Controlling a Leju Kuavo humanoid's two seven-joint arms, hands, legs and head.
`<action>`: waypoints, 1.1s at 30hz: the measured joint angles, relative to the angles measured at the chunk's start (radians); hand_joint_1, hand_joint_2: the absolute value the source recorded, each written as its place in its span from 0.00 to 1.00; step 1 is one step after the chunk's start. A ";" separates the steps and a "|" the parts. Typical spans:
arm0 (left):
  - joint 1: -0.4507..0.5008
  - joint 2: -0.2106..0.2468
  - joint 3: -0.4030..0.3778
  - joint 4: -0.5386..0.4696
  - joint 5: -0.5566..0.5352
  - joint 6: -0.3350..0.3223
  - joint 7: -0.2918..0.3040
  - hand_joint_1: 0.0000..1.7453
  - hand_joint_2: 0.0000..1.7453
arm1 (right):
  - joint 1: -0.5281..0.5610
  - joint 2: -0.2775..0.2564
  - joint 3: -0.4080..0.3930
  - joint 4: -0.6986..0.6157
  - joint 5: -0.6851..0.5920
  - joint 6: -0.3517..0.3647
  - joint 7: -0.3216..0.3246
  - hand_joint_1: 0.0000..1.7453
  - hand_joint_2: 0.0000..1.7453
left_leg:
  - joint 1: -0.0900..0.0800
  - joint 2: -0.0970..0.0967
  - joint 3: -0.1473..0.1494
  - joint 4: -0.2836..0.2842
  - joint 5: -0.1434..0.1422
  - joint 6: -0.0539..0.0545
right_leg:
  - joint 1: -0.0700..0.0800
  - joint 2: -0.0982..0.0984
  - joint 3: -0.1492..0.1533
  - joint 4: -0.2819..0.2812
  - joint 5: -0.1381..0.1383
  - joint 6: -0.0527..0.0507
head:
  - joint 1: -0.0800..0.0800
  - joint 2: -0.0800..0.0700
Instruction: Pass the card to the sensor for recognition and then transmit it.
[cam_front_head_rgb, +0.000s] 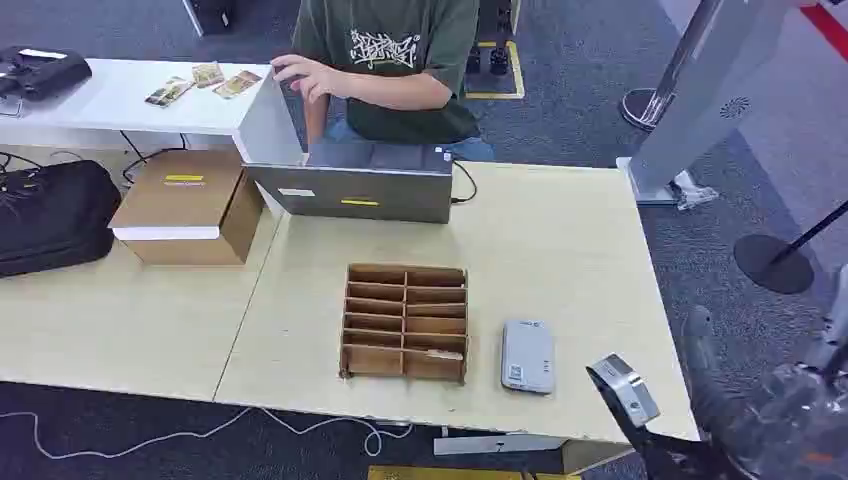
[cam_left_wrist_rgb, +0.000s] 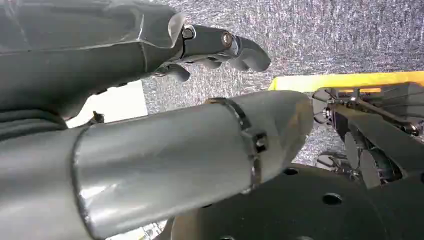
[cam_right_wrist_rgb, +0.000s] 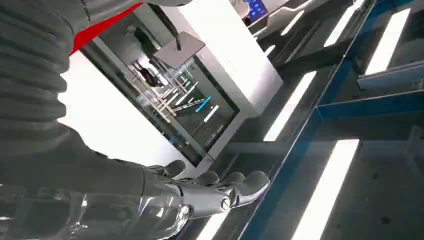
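Note:
Several picture cards (cam_front_head_rgb: 205, 80) lie on the white side table (cam_front_head_rgb: 110, 105) at the far left, out past the main table. A flat grey card sensor (cam_front_head_rgb: 527, 356) lies near the front edge of the wooden table (cam_front_head_rgb: 580, 260), just right of a cardboard slot rack (cam_front_head_rgb: 405, 322). My right hand (cam_right_wrist_rgb: 210, 192) is held with its fingers stretched out and apart, nothing in it, and its arm (cam_front_head_rgb: 780, 420) is low beyond the table's front right corner. My left hand (cam_left_wrist_rgb: 220, 45) hangs over the carpet with fingers loosely apart, holding nothing.
A person in a green shirt (cam_front_head_rgb: 395, 60) sits behind the table with a hand (cam_front_head_rgb: 305, 75) near the cards. A grey laptop (cam_front_head_rgb: 360, 185) stands at the back. A cardboard box (cam_front_head_rgb: 190, 205) and a black bag (cam_front_head_rgb: 55, 215) sit at the left. A kiosk stand (cam_front_head_rgb: 690, 110) rises at the right.

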 joint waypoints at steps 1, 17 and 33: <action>0.000 0.000 0.000 0.000 -0.002 0.001 0.000 0.00 0.00 | 0.000 0.000 0.000 0.000 0.000 0.000 0.001 0.00 1.00 | 0.000 0.000 0.000 0.000 0.000 0.000 | 0.000 0.000 0.000 0.000 0.000 0.000 | 0.000 0.000; 0.000 0.000 0.000 0.000 -0.006 0.004 0.000 0.00 0.00 | 0.000 0.000 0.000 0.000 0.000 0.000 0.003 0.00 1.00 | 0.000 0.000 0.000 0.000 0.000 0.000 | 0.000 0.000 0.000 0.000 0.000 0.000 | 0.000 0.000; -0.001 0.000 0.000 0.000 -0.008 0.000 0.000 0.00 0.00 | 0.000 0.000 0.002 0.005 0.000 0.000 0.032 0.00 1.00 | 0.000 0.000 0.000 0.000 0.000 0.000 | 0.000 0.000 0.000 0.000 0.000 0.000 | 0.000 0.000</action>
